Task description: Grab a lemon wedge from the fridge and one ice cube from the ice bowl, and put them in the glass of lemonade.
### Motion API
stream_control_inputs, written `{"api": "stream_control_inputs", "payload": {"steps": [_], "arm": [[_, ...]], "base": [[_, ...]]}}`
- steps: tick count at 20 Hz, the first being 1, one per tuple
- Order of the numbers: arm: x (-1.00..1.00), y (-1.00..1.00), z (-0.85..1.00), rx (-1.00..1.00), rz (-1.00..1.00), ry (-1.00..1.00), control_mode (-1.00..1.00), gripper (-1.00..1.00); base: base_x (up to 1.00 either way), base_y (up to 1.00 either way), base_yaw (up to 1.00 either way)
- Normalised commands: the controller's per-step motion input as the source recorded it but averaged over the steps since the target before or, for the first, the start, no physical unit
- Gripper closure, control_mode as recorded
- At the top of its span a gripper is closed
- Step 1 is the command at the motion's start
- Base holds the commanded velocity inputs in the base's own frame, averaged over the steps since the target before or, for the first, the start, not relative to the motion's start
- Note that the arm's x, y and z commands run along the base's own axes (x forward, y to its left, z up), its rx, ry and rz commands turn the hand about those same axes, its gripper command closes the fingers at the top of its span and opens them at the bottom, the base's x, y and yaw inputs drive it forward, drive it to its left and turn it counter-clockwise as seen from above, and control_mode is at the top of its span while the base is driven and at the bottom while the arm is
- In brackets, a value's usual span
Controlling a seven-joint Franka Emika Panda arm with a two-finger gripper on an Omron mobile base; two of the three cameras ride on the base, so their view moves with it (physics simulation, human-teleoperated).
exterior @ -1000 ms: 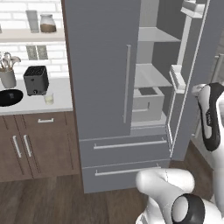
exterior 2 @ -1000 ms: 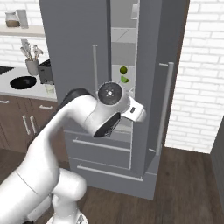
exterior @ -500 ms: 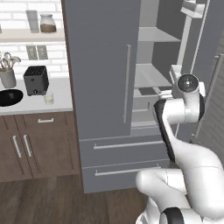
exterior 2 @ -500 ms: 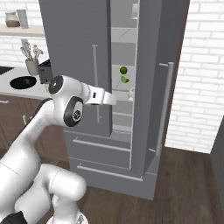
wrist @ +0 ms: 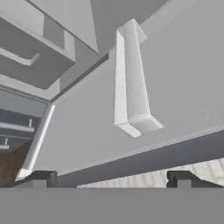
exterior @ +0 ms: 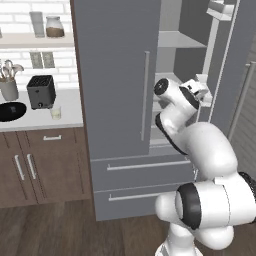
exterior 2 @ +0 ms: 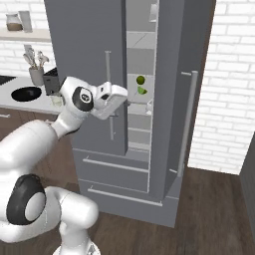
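The lemon wedge [exterior 2: 143, 91] sits mid-frame in the right base view, on a shelf inside the open fridge [exterior 2: 94, 60], just under a dark round fruit [exterior 2: 140, 79]. My gripper [exterior 2: 130, 101], fingers apart and empty, is at the fridge opening left of the wedge, closer than half a second ago. At left in the left base view, the black bowl [exterior: 11, 111], toaster [exterior: 41, 91] and lemonade glass [exterior: 56, 113] stand on the counter [exterior: 70, 117].

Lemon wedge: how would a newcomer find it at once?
Start at the tall grey fridge, whose right door stands open. On a middle shelf inside lies the lemon wedge, just below a dark round fruit. The wedge is brighter green, smaller and slice-shaped.
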Motion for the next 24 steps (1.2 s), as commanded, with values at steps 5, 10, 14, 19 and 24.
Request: {"api": "stream_control_inputs", "payload": {"steps": [5,10,14,19,24], "arm": [[0.08,-0.62,-0.25,-0.08,-0.08,0.06,-1.0,-1.0],[0.38,-0.77,-0.03,-0.04,-0.09,0.05,-1.0,-1.0],[0.13,-0.91,0.0,-0.02,-0.11,0.11,-1.0,-1.0],[0.0,-1.0,0.0,0.0,-0.14,0.11,-1.0,-1.0],[0.0,-1.0,0.0,0.0,-0.15,0.04,-1.0,-1.0]], "base": [[0.0,0.0,0.0],[0.0,0.0,0.0],[0.0,0.0,0.0],[0.0,0.0,0.0],[0.0,0.0,0.0]]}}
